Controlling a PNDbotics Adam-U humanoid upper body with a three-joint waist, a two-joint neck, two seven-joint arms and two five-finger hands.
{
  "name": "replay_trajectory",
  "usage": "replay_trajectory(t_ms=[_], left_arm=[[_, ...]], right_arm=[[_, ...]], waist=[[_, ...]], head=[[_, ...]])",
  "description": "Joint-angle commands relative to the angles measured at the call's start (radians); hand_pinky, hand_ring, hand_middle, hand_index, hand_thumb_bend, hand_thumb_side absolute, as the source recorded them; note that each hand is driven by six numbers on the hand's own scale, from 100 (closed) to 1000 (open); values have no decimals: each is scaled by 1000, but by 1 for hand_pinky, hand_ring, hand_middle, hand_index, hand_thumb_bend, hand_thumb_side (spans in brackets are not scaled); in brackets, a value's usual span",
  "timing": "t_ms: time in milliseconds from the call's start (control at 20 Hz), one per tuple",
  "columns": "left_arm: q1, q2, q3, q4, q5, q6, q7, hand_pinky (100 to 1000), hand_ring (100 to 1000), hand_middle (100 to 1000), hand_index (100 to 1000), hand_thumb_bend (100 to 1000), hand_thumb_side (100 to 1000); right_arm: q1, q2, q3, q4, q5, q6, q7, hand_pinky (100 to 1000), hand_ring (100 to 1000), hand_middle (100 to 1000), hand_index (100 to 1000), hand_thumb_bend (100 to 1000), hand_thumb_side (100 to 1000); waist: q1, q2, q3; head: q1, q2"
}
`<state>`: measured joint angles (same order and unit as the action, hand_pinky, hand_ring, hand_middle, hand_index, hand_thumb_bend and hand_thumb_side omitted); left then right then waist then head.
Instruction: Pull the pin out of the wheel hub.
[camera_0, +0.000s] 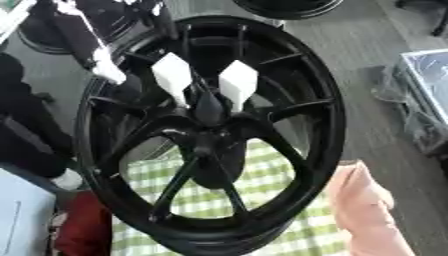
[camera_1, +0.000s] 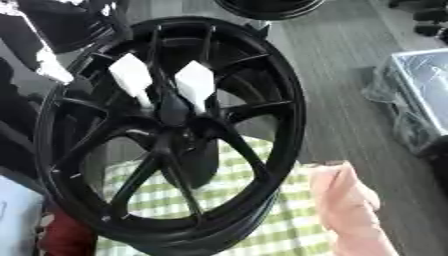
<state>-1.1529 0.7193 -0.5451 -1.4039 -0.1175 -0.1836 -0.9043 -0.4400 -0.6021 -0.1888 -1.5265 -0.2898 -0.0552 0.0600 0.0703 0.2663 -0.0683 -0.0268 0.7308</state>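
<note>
A big black wheel hub (camera_0: 210, 135) with several spokes stands tilted on its rim, filling the middle of both views. Two white wedge-shaped pieces (camera_0: 172, 75) (camera_0: 237, 82) stick out near its centre (camera_0: 206, 145), narrow ends pointing at the centre. A dark teardrop-shaped part (camera_0: 208, 107) sits between them. My left arm (camera_0: 83, 35), black with white stripes, comes in from the upper left. Its hand (camera_0: 111, 73) shows as a pale end at the rim's upper left, in front of the rim. My right hand shows in neither view.
A crumpled pinkish cloth rests by the rim at the lower right. A green-and-white checked cloth (camera_0: 271, 175) lies under the wheel. A clear plastic box (camera_0: 424, 95) stands at the right, another dark wheel (camera_0: 284, 7) at the top, and something red (camera_0: 83, 230) at the lower left.
</note>
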Motion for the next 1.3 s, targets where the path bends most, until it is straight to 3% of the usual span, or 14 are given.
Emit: replay_trajectory(t_ms=[50,750,1300], left_arm=[[-27,6,10,8,2,-7,-3,858,829,790,845,545,303],[-39,-19,1,42,-10,-5,-3,856,834,810,832,501,278],[-38,-30,-24,63,-13,-15,-3,857,836,808,817,480,127]], right_arm=[[-16,-20,-3,-8,2,2,1,738,742,698,810,100,641],[-20,-16,-2,-8,2,5,2,737,741,697,808,100,645],[-20,-14,-4,-4,4,7,1,737,741,698,807,100,649]], waist=[[-5,-13,-5],[-3,-3,-16],[2,2,-22]], head=[[7,-15],[12,-30],[19,-37]])
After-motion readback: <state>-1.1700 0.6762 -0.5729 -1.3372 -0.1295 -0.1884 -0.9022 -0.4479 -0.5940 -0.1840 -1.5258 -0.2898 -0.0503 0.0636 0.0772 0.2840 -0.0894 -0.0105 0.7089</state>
